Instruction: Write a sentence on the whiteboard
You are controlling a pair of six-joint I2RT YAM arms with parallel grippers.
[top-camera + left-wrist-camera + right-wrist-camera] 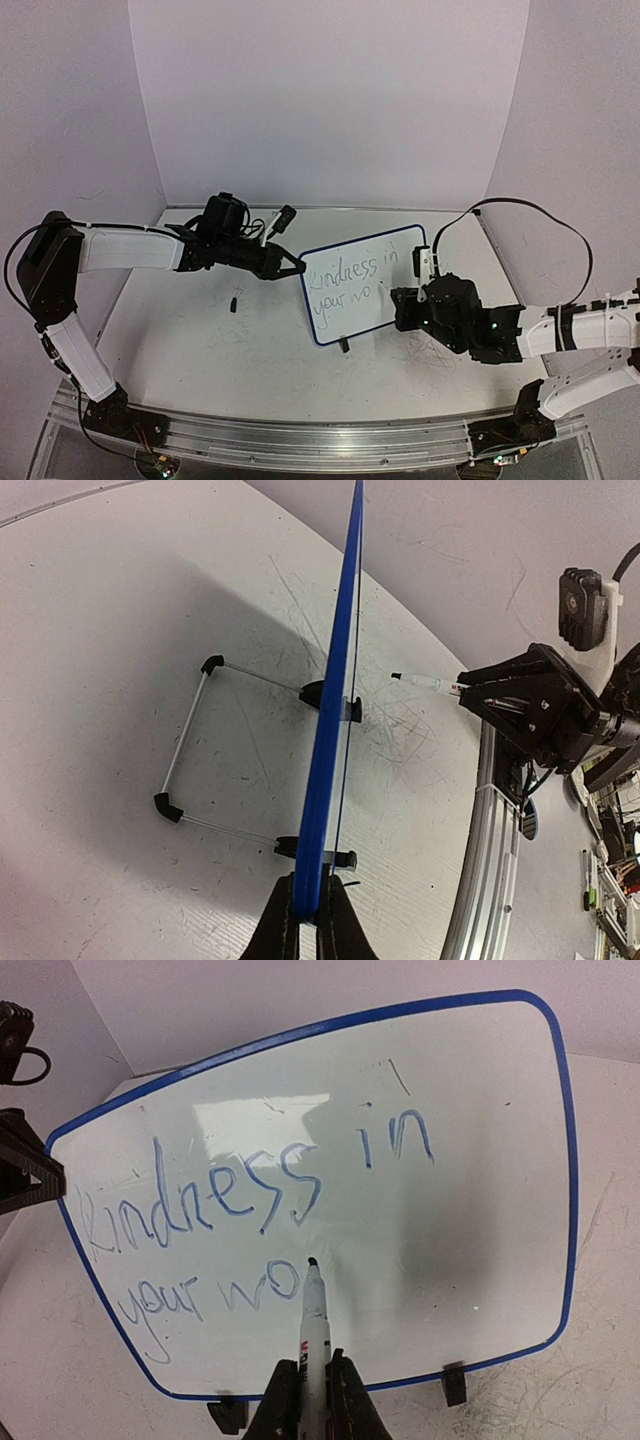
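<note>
The whiteboard [385,300] stands upright on two black clip feet, mid-table; its face [470,1220] fills the right wrist view and it is edge-on [335,680] in the left wrist view. The sentence [345,278] reads "Kindness in" over "your wo" [250,1200]. My left gripper [296,268] is shut on the board's left edge [308,920]. My right gripper [400,306] is shut [313,1392] on a white marker [315,1310]. The marker's black tip is a little off the board, just right of "wo". The marker also shows in the left wrist view [425,683].
A small black cap-like object [234,301] lies on the table left of the board. A wire stand [185,740] props the board from behind. Scribble marks [430,350] cover the tabletop. An aluminium rail [300,432] runs along the near edge. Walls close three sides.
</note>
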